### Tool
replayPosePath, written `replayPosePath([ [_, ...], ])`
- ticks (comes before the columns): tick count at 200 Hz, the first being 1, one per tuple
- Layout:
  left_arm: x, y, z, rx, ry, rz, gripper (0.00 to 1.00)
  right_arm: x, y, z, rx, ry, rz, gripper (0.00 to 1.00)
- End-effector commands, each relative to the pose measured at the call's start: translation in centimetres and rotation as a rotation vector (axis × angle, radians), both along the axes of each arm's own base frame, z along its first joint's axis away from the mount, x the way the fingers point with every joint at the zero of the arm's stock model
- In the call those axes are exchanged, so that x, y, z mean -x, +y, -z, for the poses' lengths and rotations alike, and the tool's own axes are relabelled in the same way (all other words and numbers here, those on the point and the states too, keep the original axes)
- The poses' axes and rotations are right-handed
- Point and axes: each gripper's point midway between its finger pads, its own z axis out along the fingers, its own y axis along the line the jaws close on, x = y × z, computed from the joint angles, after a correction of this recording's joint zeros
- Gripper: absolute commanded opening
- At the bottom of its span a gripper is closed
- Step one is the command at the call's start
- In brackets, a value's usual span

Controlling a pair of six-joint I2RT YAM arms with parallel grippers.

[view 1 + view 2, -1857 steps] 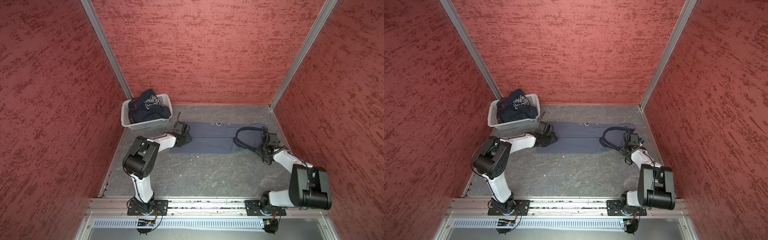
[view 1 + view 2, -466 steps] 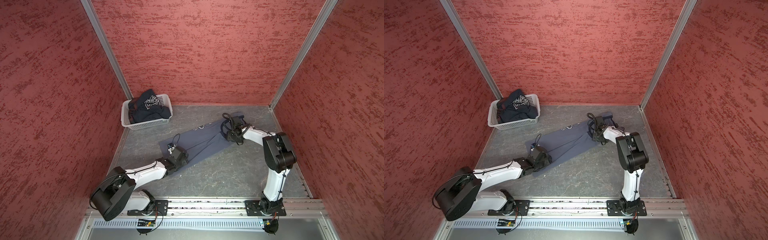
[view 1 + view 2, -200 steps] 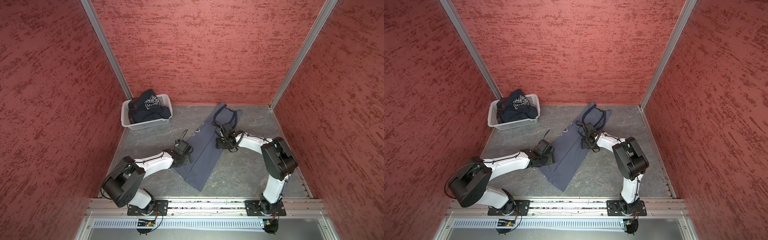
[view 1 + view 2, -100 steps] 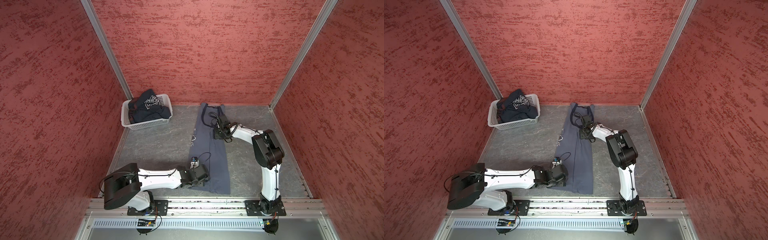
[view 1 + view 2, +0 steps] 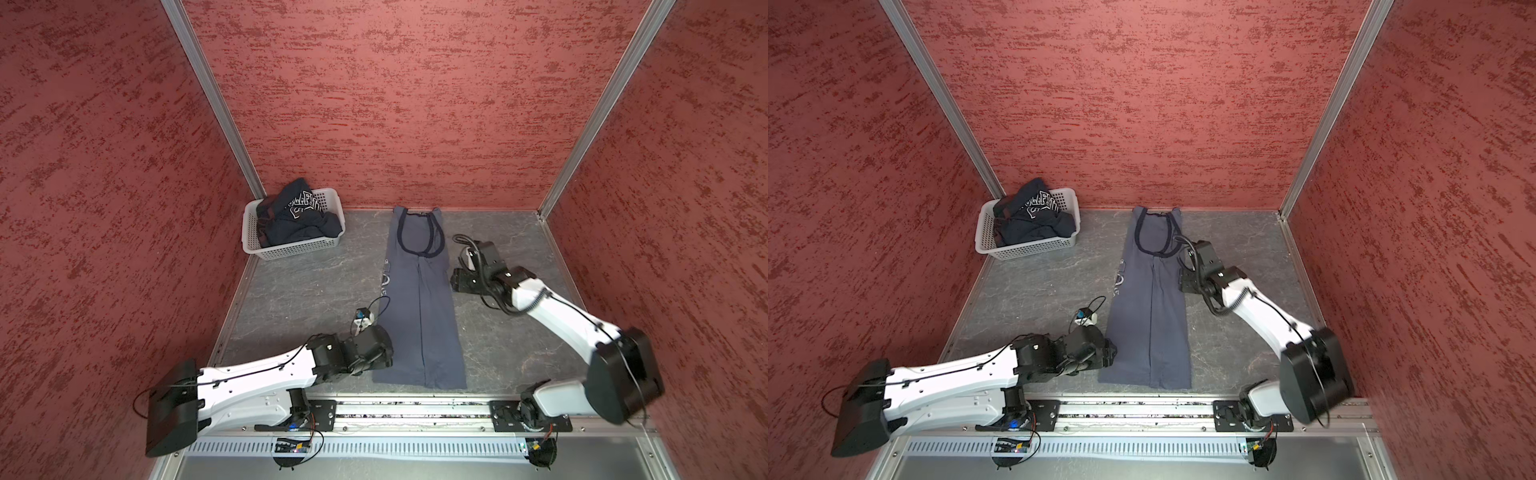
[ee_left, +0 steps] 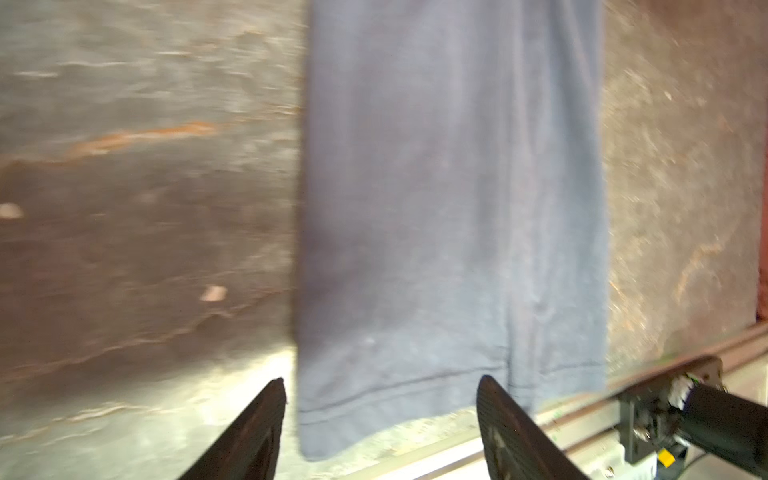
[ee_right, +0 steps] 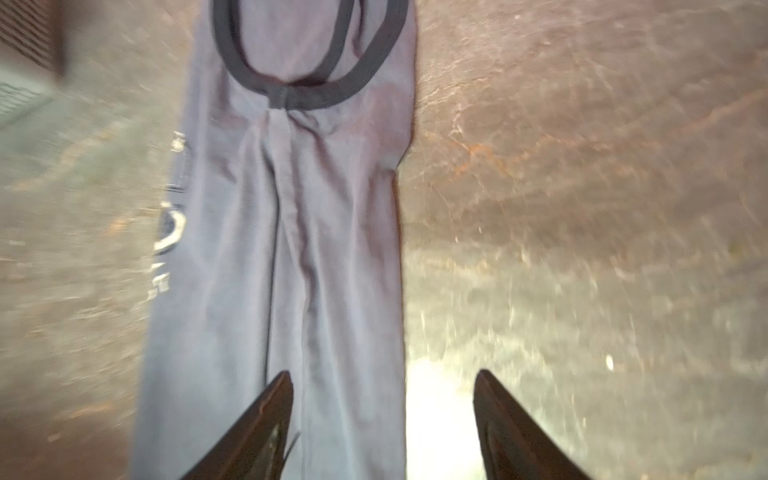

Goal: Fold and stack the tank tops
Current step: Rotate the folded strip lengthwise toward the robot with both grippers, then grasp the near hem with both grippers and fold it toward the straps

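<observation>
Grey-blue tank top (image 5: 419, 307): folded lengthwise into a long narrow strip, flat on the tabletop (image 5: 316, 291). Shoulder end is at the back wall, hem end just short of the front rail (image 5: 415, 409). Both top views put it near mid-tabletop.
Trim: dark navy armhole loops (image 5: 417, 237) lie on top at the far end. A fold line runs down the strip's length.
Print: pale lettering (image 7: 172, 232) peeks along the long edge toward the basket; too blurred to read.
Navy tank top (image 5: 297, 216): crumpled in the white basket (image 5: 291, 249), white-outlined lettering facing up, heaped above the rim.
Basket: back left corner of the tabletop, well apart from the strip.
Left end effector (image 6: 380, 382): fingers spread, nothing pinched. It sits at the hem corner on the basket side, and in the wrist view that corner shows between the fingers. Contact with the cloth: cannot tell.
Right end effector (image 7: 382, 374): fingers spread, empty. It sits just beside the opposite long edge, below the armhole loops, one finger in front of the cloth and the other over bare tabletop.
Surround: red textured walls (image 5: 395, 104) on three sides.
</observation>
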Motion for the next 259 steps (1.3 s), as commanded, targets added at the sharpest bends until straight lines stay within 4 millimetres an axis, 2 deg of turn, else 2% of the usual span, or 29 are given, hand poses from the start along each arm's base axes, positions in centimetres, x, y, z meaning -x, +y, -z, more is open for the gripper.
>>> replayPosePath([
  [1, 1.5, 1.9, 2.1, -0.001, 0.116, -0.013, 0.72, 5.8, 0.5, 2.6, -0.110, 0.159, 0.013, 0.67],
  [36, 2.7, 1.6, 2.7, 0.025, 0.186, 0.017, 0.70, 12.9, 1.0, 5.0, -0.209, 0.296, 0.041, 0.62],
  [60, 3.5, 1.2, 3.7, 0.034, 0.236, 0.035, 0.67, 16.7, 1.8, 6.7, -0.308, 0.375, 0.065, 0.57],
  [124, 3.7, -0.3, 5.2, 0.061, 0.279, 0.062, 0.64, 22.7, 1.9, 10.3, -0.368, 0.525, 0.090, 0.49],
  [153, 3.8, -0.6, 5.8, 0.054, 0.292, 0.078, 0.60, 23.4, 2.2, 11.2, -0.369, 0.547, 0.083, 0.46],
  [192, 4.0, -0.4, 5.7, 0.013, 0.274, 0.087, 0.48, 22.9, 3.1, 11.4, -0.360, 0.543, 0.059, 0.33],
  [234, 4.0, -1.5, 5.1, 0.056, 0.254, 0.124, 0.34, 21.9, 3.8, 10.4, -0.317, 0.514, 0.036, 0.16],
  [259, 3.5, -2.2, 4.5, 0.075, 0.233, 0.127, 0.22, 21.2, 4.2, 9.7, -0.331, 0.487, 0.044, 0.10],
])
